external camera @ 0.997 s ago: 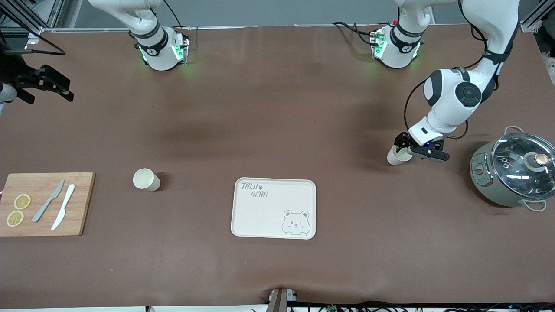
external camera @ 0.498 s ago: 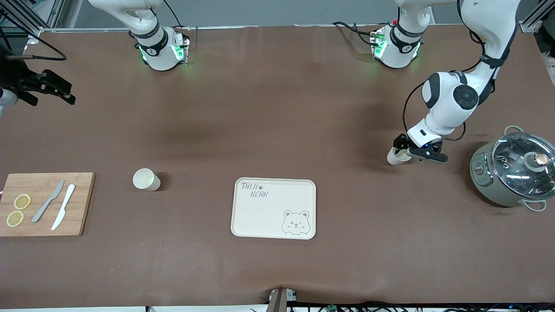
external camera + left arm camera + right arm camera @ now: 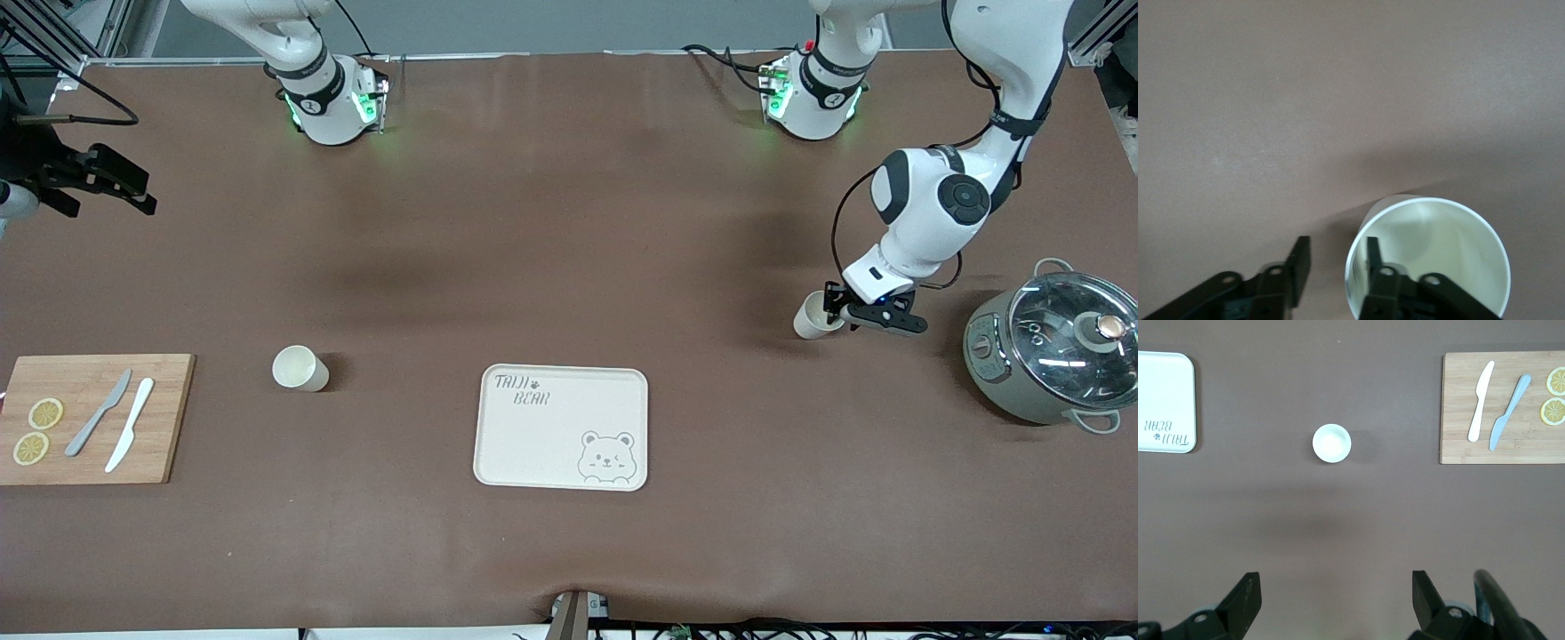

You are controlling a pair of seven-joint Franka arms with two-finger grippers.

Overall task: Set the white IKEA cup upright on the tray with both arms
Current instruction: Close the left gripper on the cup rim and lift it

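On the table [image 3: 569, 222], toward the left arm's end, your first cup [image 3: 813, 315] stands upright, farther from the front camera than the tray [image 3: 542, 444]. Your left gripper [image 3: 840, 309] straddles its rim: in the left wrist view one finger [image 3: 1373, 257] sits inside the cup [image 3: 1431, 257] and the other just outside the wall, with a gap showing, so it is not yet clamped. A second cup [image 3: 299, 368] stands upright between the tray and the board [image 3: 89, 418]; you see it from above in the right wrist view [image 3: 1332, 443]. The tray lies flat and bare near the middle, well apart from both cups.

Your right gripper [image 3: 93, 182] waits high over the right arm's end of the table, fingers [image 3: 1248, 597] spread wide.

You have a brown, matte cover over the whole table, faintly creased. Count two cups, one tray, one wooden board carrying two knives [image 3: 116, 424] and two lemon slices [image 3: 37, 431], and one lidded pot [image 3: 1053, 351] at the left arm's end.
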